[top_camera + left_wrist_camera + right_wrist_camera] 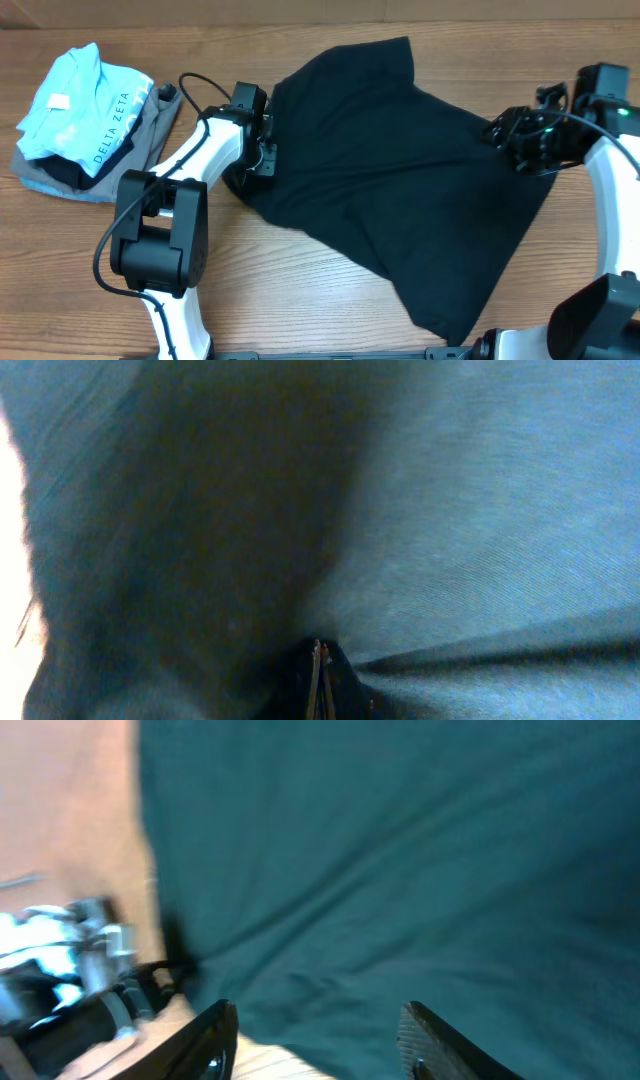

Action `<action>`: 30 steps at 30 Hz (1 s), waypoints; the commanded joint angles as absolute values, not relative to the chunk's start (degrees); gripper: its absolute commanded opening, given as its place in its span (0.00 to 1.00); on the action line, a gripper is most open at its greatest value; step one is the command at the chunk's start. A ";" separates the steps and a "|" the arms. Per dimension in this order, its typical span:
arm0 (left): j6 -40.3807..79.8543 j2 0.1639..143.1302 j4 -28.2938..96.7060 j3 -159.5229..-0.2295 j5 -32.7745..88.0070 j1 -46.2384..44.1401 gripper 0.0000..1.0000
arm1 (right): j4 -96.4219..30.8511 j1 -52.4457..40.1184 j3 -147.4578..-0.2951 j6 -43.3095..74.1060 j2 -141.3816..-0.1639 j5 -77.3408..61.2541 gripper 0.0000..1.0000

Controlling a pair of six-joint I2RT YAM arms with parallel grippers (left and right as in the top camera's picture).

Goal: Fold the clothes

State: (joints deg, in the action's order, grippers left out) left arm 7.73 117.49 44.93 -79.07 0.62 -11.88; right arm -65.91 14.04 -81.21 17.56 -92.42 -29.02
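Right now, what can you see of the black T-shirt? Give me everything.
The black T-shirt is plain, matte, knit-looking cloth with no print or tag showing. It lies spread and rumpled across the middle of the wooden table, not yet folded, with one corner pointing to the far edge and another reaching the near edge. The left gripper is shut on its left edge, and creases run out from the pinch. The right gripper sits open over its right edge, holding nothing.
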 commanded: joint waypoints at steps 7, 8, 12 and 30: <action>15.18 120.09 53.80 -76.75 -7.01 0.14 0.04 | -51.16 10.33 -61.67 31.33 -94.13 -12.86 0.40; 13.85 119.44 53.95 -76.77 -5.82 0.45 0.04 | -47.33 10.33 -58.52 32.05 -94.45 -12.93 0.35; 9.21 115.70 53.19 -76.77 -1.10 0.34 0.04 | -32.05 10.33 -48.53 35.92 -95.57 -13.06 0.20; 2.74 94.48 54.46 -76.75 8.75 0.32 0.35 | -22.90 20.40 -73.71 33.43 -105.80 1.32 0.04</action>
